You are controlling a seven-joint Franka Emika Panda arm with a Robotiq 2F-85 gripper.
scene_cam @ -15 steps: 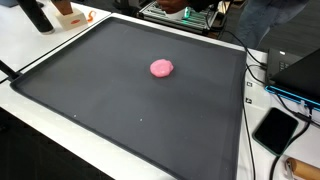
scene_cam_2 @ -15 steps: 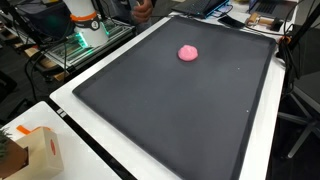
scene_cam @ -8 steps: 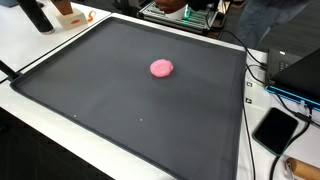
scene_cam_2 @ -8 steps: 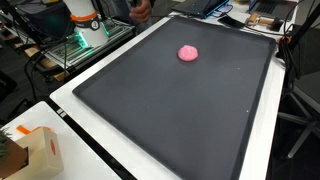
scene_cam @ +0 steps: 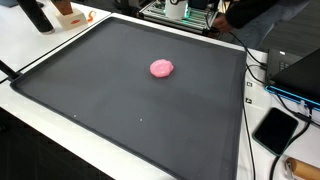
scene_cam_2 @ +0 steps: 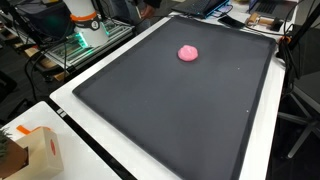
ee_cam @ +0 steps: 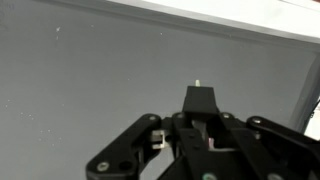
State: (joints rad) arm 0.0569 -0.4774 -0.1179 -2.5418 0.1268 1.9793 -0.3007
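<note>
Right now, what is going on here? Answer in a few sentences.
The gripper has just closed, most likely on a small item. A pink lump lies alone on the black mat, untouched in both exterior views. The end effector shows only in the wrist view, above a grey surface, with the lump out of sight; it is nearly closed.

Even, bright indoor light falls from above, with soft shadows and no harsh glare on the dark mat (scene_cam: 130,90). The exterior views are slightly soft; the wrist view is greyer and blurrier.
</note>
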